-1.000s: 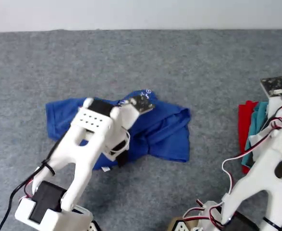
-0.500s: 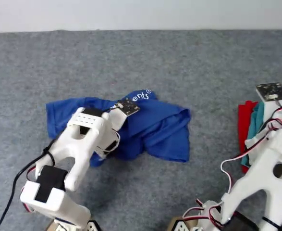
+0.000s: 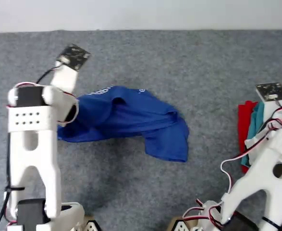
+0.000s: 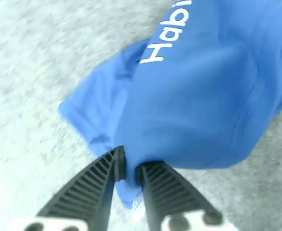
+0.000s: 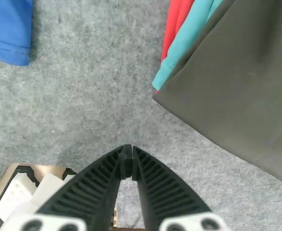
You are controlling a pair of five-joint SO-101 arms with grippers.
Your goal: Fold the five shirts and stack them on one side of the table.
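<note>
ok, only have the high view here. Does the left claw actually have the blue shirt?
Observer: Yes. In the left wrist view the left claw is shut on a bunched fold of the blue shirt.
Operator: And the right claw? The arm hides it for me.
Observer: The right claw is shut with nothing in it, over bare grey table beside the stack.
</note>
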